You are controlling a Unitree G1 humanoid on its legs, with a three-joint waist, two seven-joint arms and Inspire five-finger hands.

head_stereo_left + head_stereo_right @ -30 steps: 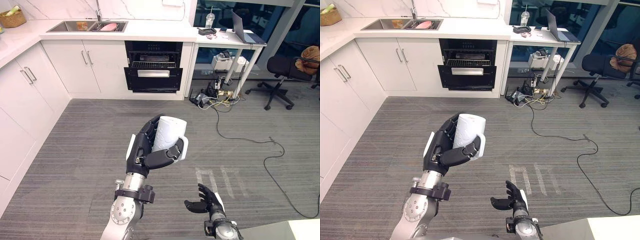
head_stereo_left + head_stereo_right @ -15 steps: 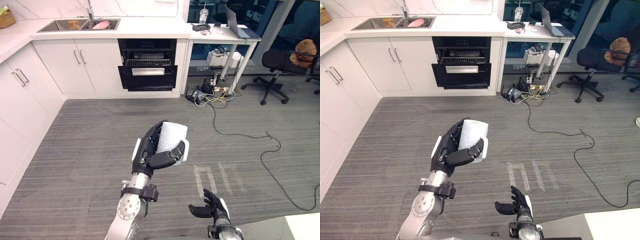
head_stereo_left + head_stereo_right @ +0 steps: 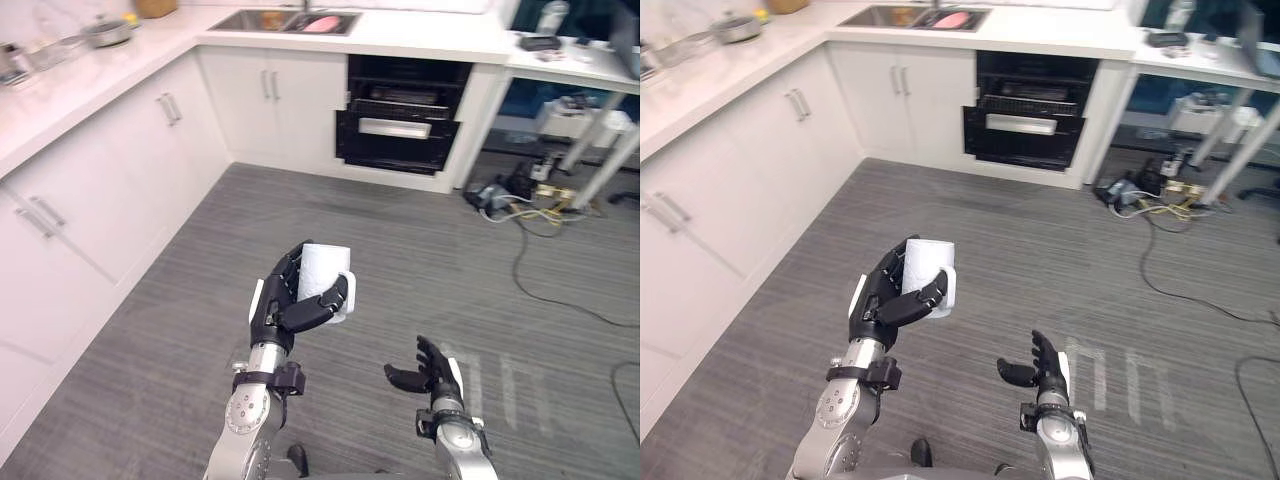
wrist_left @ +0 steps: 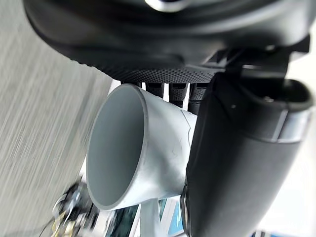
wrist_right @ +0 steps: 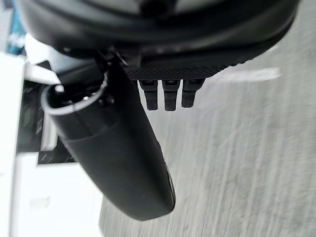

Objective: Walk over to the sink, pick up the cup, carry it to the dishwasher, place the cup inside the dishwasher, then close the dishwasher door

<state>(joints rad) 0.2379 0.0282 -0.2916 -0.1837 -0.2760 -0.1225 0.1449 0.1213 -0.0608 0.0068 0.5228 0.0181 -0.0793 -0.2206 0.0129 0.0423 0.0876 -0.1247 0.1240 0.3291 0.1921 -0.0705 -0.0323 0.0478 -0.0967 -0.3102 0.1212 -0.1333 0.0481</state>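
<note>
we see our left hand [image 3: 285, 300] curled round the white cup [image 3: 322, 272], thumb across its side, holding it mouth down above the grey floor [image 3: 150, 400]. our right hand [image 3: 432, 372] hangs low, fingers loosely spread and apart. the dark dishwasher [image 3: 403, 125] stands well ahead under the counter, just right of the cabinets below the sink [image 3: 290, 20].

The white cylindrical cup [image 4: 148, 153] is seen as smooth, satin-matt, prob. ceramic or plastic. The black left hand [image 4: 163, 74] is faced w/ finely dimpled matt rubber-like skin. The grey plank floor [image 3: 400, 250] is ribbed, matt. The white marble-look countertop [image 3: 90, 85] is polished; the steel sink [image 3: 245, 18] is dull metal.
</note>
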